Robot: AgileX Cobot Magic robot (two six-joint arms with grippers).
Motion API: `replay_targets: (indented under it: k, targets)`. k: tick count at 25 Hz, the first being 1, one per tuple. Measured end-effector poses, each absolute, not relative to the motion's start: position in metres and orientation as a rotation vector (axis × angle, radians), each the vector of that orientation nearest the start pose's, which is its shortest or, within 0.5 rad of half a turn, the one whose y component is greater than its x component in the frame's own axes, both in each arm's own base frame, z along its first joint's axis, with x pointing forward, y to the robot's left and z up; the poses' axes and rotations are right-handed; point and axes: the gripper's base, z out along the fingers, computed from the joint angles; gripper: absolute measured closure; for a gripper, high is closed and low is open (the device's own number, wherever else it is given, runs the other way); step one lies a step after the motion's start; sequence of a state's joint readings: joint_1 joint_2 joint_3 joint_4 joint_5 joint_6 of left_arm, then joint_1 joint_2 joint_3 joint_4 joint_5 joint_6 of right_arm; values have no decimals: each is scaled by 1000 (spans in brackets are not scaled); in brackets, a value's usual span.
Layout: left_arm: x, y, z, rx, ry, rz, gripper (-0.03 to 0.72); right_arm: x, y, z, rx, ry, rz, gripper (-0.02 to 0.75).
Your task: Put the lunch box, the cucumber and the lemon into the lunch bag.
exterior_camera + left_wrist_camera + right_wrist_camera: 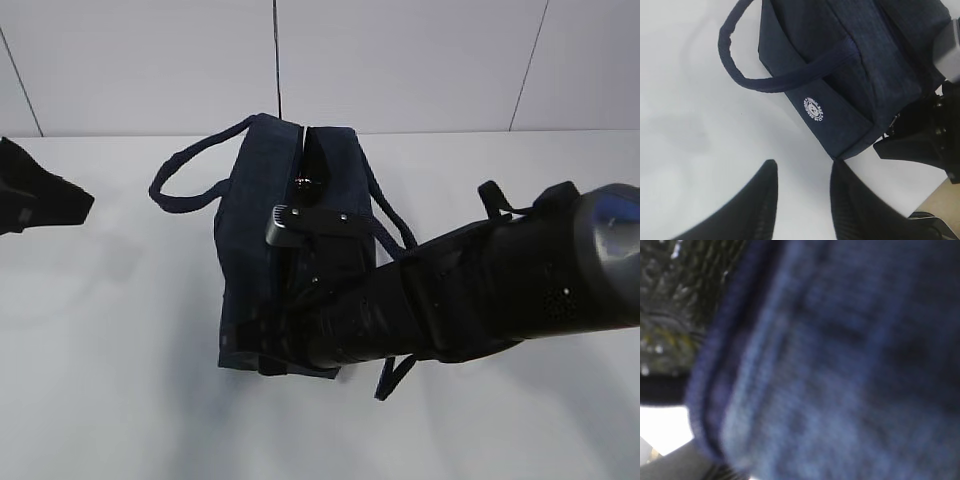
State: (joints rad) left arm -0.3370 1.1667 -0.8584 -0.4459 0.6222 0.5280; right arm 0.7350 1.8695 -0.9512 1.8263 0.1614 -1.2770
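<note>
Looking along the exterior view, you see the lunch bag [275, 250] standing mid-table, its top slit parted, with the right gripper [300, 300] at the cloth of its near, lower end; whether its jaws pinch anything you cannot tell; lunch box, cucumber and lemon are nowhere visible. In the left wrist view, the left gripper [802, 187] hovers spread and empty just beside the bag's logo side. In the right wrist view, only blurred navy cloth and silver lining [675, 300] show; expect soft, floppy fabric, so hold a handle or the rim.
</note>
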Motion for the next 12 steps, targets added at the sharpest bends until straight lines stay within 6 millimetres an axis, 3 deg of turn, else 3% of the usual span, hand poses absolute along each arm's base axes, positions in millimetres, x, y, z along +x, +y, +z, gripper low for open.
replay_targets:
  k: [3, 8, 12]
  targets:
    - [215, -99, 301, 698, 2262, -387, 450, 264, 257, 147, -303, 2480, 766, 444]
    - [215, -99, 301, 698, 2262, -387, 450, 264, 257, 147, -302, 2480, 764, 699]
    - [215, -99, 301, 698, 2262, -387, 450, 264, 257, 147, -294, 2482, 769, 738]
